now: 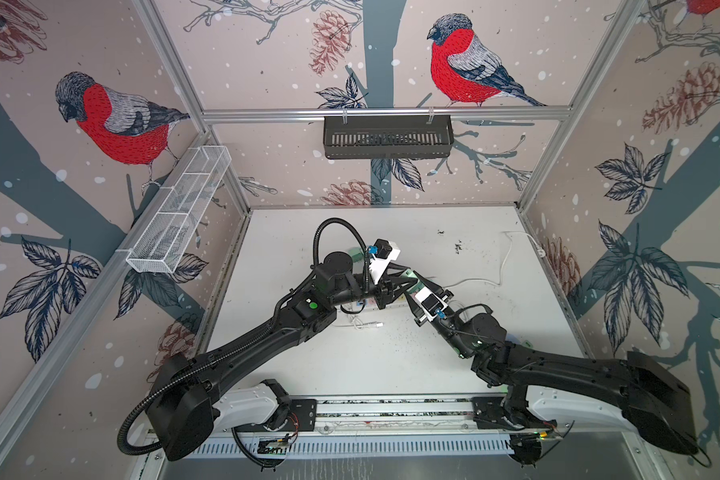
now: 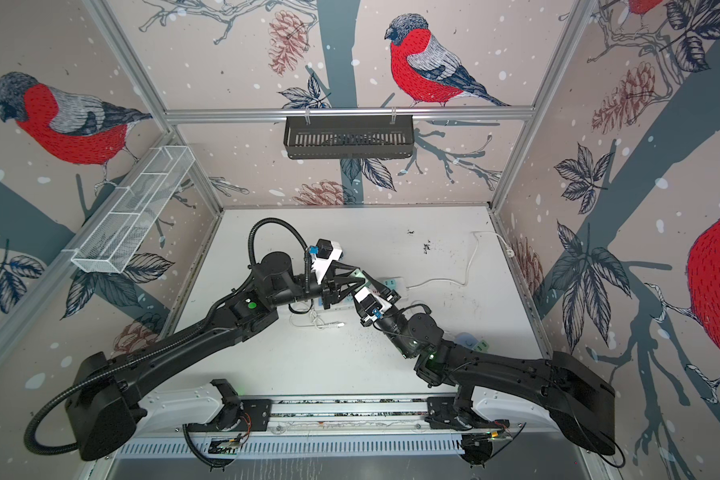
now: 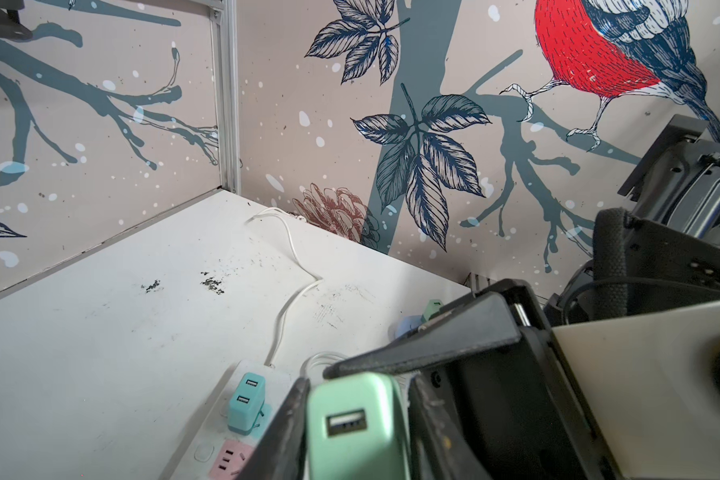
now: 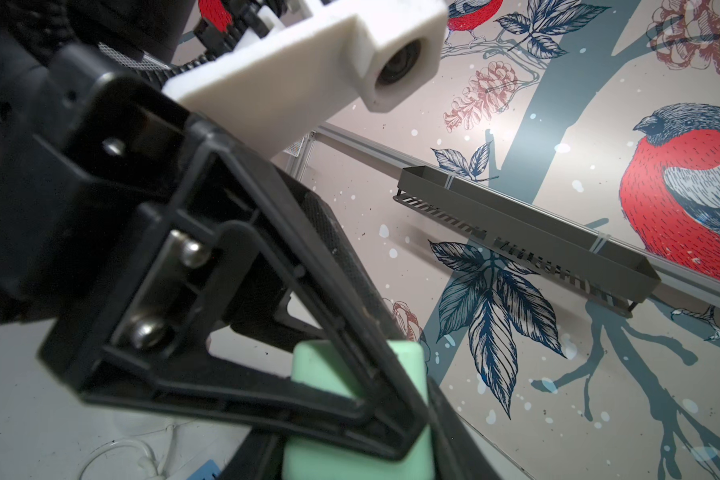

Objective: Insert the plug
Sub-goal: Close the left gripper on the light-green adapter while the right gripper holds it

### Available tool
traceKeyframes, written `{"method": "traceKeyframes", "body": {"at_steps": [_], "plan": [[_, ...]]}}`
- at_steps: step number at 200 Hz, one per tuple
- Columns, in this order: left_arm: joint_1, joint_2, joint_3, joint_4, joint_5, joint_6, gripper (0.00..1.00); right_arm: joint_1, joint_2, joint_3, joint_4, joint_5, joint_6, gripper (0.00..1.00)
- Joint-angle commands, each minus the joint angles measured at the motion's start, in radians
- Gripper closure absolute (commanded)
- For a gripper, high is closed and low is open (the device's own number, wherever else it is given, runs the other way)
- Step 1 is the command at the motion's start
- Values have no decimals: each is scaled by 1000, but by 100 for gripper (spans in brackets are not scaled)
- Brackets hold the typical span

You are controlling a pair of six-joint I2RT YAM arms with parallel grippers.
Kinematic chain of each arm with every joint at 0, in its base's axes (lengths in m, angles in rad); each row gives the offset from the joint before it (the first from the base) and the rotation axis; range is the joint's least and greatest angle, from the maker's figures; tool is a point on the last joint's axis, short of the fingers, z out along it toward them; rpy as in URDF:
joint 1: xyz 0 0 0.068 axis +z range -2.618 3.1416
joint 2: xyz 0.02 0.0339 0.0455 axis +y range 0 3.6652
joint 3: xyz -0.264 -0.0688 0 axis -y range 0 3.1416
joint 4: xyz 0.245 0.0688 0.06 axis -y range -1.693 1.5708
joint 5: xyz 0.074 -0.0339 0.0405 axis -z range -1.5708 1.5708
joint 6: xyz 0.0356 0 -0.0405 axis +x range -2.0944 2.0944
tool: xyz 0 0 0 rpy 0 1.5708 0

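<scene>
The plug [image 3: 356,424] is a mint-green charger block with one USB port facing the left wrist camera. My left gripper [image 3: 356,440] has its two dark fingers [image 3: 283,432] pressed on the plug's sides. In the right wrist view the same plug [image 4: 321,365] sits between my right gripper [image 4: 350,457] fingers, with a left finger crossing in front of it. In both top views the two grippers meet at the plug [image 1: 410,275] [image 2: 362,276] above the white power strip [image 3: 242,374]. A pink socket [image 3: 227,457] lies just below the plug.
A teal two-port charger [image 3: 244,401] stands in the strip. The strip's white cord [image 1: 504,266] runs to the back right wall. A loose white USB cable [image 1: 362,324] lies under the left arm. Another green charger [image 2: 483,345] lies beside the right arm.
</scene>
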Motion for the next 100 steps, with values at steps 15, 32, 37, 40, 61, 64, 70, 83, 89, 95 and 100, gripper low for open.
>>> {"method": "traceKeyframes", "body": {"at_steps": [15,32,37,40,61,64,70,83,89,95,100], "plan": [[3,8,7,5,63,52,88,-1,12,6,69,21,25,87],[3,13,8,5,81,61,96,-3,10,9,61,48,38,82],[3,13,10,2,82,65,98,-3,7,11,59,58,45,79],[3,13,11,1,84,70,99,-4,5,10,59,64,50,77],[3,8,13,-9,77,78,100,-9,-22,5,29,102,96,58],[3,6,12,-12,74,79,100,-11,-26,6,21,106,104,56],[4,1,12,-19,63,81,100,-14,-38,6,1,111,118,51],[3,-12,2,-20,8,82,100,-19,-67,4,-54,114,150,44],[4,-21,-7,-14,-24,81,100,-21,-83,-3,-75,114,165,40],[5,-31,-18,-5,-56,81,100,-24,-99,-14,-93,107,180,35],[5,-40,-28,4,-85,82,100,-27,-117,-26,-103,95,189,31]]}}
